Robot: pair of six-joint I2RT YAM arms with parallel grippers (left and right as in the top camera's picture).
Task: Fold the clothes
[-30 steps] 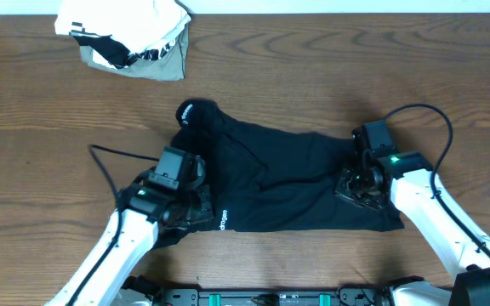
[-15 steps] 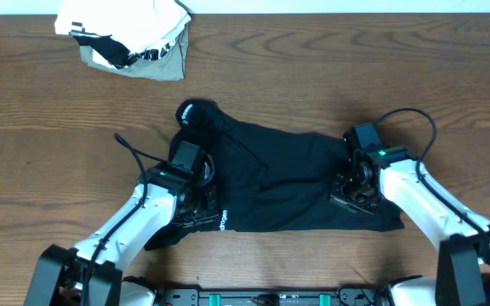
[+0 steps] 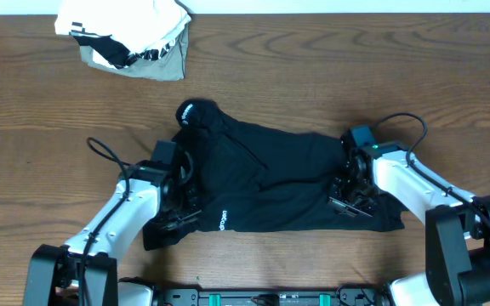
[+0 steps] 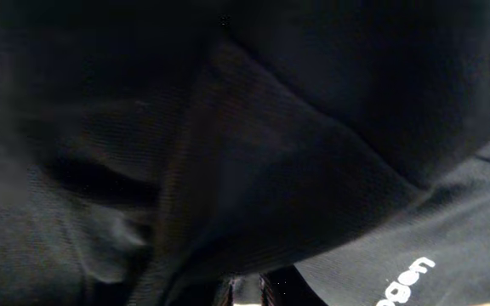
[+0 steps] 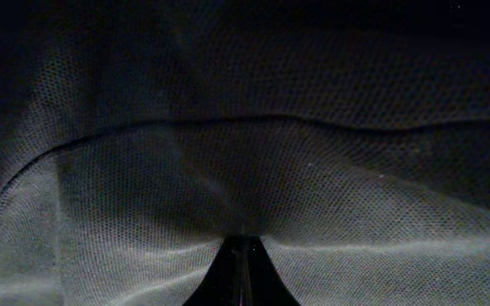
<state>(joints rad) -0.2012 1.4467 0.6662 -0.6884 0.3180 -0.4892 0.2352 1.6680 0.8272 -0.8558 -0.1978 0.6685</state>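
The black garment (image 3: pixel 270 183) lies crumpled in the table's middle, with a small white logo (image 3: pixel 224 221) near its front edge and a rolled lump at its back left. My left gripper (image 3: pixel 177 212) is slightly open at the garment's left edge; in the left wrist view black fabric (image 4: pixel 253 153) fills the frame above the fingertips (image 4: pixel 247 293). My right gripper (image 3: pixel 351 194) is shut on the garment's right side; in the right wrist view the mesh cloth (image 5: pixel 245 153) puckers into the closed fingers (image 5: pixel 243 272).
A white-and-grey bundle with black-and-white striped trim (image 3: pixel 126 38) lies at the back left of the wooden table (image 3: pixel 41 127). Cables loop from each arm over the tabletop.
The left gripper has shifted left and slightly toward the front along the garment's left edge, dragging that edge with it. The right gripper has edged a little toward the front on the cloth.
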